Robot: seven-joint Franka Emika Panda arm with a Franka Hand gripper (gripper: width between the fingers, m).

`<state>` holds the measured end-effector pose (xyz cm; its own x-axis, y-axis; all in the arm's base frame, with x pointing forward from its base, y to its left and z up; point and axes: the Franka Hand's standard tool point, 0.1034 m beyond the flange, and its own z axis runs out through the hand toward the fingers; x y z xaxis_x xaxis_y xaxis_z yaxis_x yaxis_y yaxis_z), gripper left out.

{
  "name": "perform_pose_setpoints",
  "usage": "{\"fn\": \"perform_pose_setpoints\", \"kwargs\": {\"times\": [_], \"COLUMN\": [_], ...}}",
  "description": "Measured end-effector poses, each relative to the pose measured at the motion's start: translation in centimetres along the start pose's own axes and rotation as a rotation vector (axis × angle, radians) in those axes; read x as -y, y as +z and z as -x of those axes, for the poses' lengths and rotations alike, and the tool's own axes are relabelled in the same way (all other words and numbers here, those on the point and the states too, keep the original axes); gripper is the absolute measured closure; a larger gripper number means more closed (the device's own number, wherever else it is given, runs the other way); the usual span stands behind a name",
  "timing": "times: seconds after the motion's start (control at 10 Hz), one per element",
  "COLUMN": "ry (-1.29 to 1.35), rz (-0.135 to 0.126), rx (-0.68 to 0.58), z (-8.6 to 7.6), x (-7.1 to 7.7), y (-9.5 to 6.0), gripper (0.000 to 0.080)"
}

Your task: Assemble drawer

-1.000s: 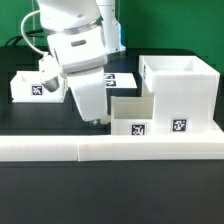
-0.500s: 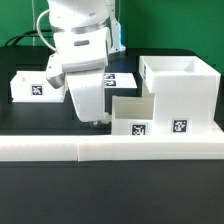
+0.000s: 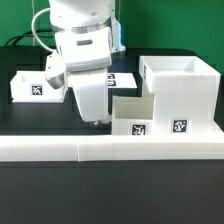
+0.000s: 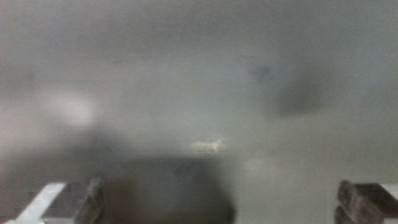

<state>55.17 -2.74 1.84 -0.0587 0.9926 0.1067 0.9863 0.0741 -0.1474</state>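
The tall white casing (image 3: 180, 95) of the drawer stands at the exterior view's right, with a tag on its front. One small tray (image 3: 130, 116) sits against its left side. The other tray (image 3: 33, 86) sits at the back left. My gripper (image 3: 95, 121) hangs just above the black table, left of the near tray and touching it. In the wrist view my gripper (image 4: 217, 205) is open with its fingers (image 4: 71, 205) wide apart. Nothing is between them, and the view past them is a grey blur.
A long low white rail (image 3: 110, 150) runs along the table's front. The marker board (image 3: 122, 78) lies flat behind my arm, partly hidden by it. Black table shows between the left tray and the near tray.
My arm has shifted slightly to the exterior view's right over the last second. The casing and trays have not moved.
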Motion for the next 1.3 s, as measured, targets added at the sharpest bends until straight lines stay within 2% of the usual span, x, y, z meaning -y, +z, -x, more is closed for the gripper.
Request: {"fn": "perform_pose_setpoints", "kwargs": {"times": [0.2,1.3], "ry": [0.047,0.101], "rz": [-0.021,-0.024], "rx": [0.027,0.042], "z": [-0.23,-0.47], "x": [-0.05,-0.26], "y": [-0.29,-0.39], "gripper": [0.0151,0.0151]}}
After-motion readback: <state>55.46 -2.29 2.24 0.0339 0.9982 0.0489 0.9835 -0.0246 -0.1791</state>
